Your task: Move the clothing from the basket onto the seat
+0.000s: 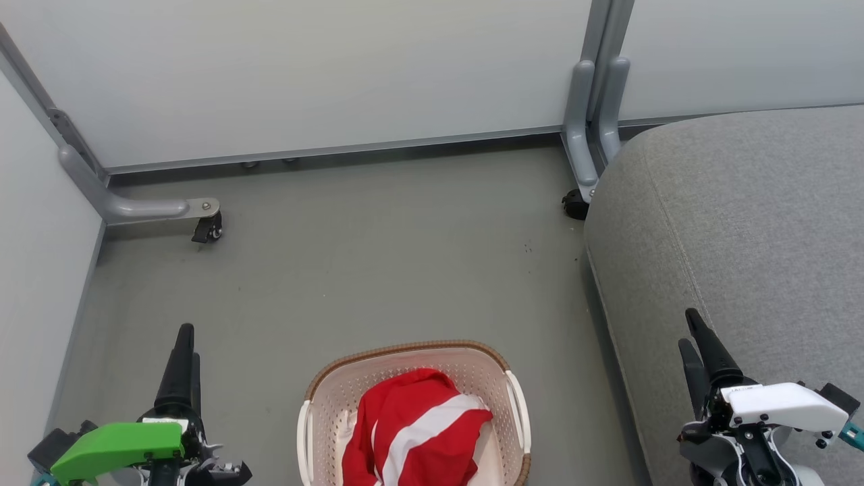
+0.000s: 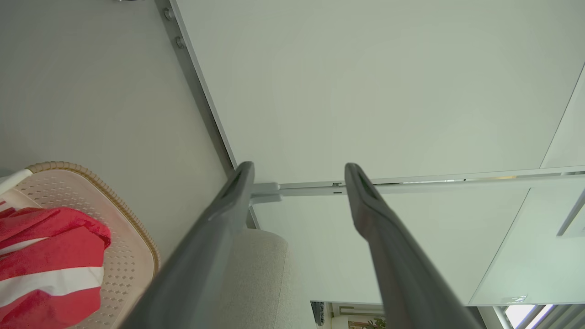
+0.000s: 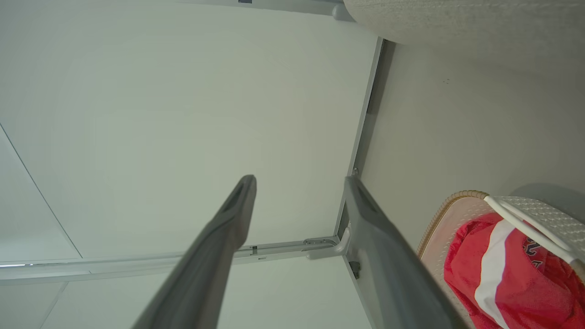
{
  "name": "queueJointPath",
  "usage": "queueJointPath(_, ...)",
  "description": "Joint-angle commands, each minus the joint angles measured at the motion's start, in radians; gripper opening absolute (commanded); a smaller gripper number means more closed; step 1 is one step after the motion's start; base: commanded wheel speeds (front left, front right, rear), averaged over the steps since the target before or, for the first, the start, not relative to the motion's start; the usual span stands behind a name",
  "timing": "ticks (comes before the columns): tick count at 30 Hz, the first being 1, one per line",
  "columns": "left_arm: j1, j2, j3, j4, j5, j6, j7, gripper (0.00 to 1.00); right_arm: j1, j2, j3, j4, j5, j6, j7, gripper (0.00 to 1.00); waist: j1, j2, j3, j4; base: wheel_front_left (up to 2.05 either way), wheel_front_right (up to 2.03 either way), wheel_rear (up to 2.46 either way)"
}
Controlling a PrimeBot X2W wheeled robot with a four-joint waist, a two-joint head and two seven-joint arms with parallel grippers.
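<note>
I see red-and-white clothing [image 1: 415, 432] heaped in a cream perforated plastic basket [image 1: 324, 398] on the grey floor [image 1: 371, 270], midway between my left pincer [image 1: 190, 341] and right pincer [image 1: 688, 327], touching neither; both stand spread, empty.

Grey floor [image 1: 378, 270], pale partition panels [image 1: 304, 67] on castored metal feet [image 1: 162, 209].

Open grey floor [image 1: 378, 270] lay beyond the basket [image 1: 405, 348], reaching pale partition panels [image 1: 304, 74]. Right of the basket rose the grey seat [image 1: 742, 223], a narrow floor strip between. Castered partition feet [image 1: 196, 214] stood well beyond it, left and right. Red clothing [image 1: 418, 432] showed through the basket's open top.
</note>
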Motion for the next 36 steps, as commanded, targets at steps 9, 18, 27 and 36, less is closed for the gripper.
queueJointPath(9,0.008,0.005,-0.006,-0.053,0.234,-0.002,-0.046,1.00,-0.003,-0.008,0.018,-0.042,-0.260,0.000,-0.048,1.00,0.0000,0.0000,-0.002,0.008,0.00,0.00,0.00)
queueJointPath(18,0.026,0.004,-0.031,-0.100,0.431,-0.002,-0.086,1.00,0.016,-0.008,0.047,-0.078,-0.482,0.000,-0.088,1.00,0.0000,0.0000,-0.004,0.020,0.00,0.00,0.00)
queueJointPath(27,0.040,0.006,-0.048,-0.122,0.585,-0.003,-0.119,1.00,0.030,-0.009,0.055,-0.108,-0.623,0.000,-0.121,1.00,0.0000,0.0000,-0.005,0.030,0.00,0.00,0.00)
queueJointPath(36,0.046,0.006,-0.070,-0.142,0.702,-0.003,-0.149,1.00,0.039,-0.010,0.082,-0.128,-0.749,0.000,-0.151,1.00,0.0000,0.0000,-0.007,0.043,0.00,0.00,0.00)
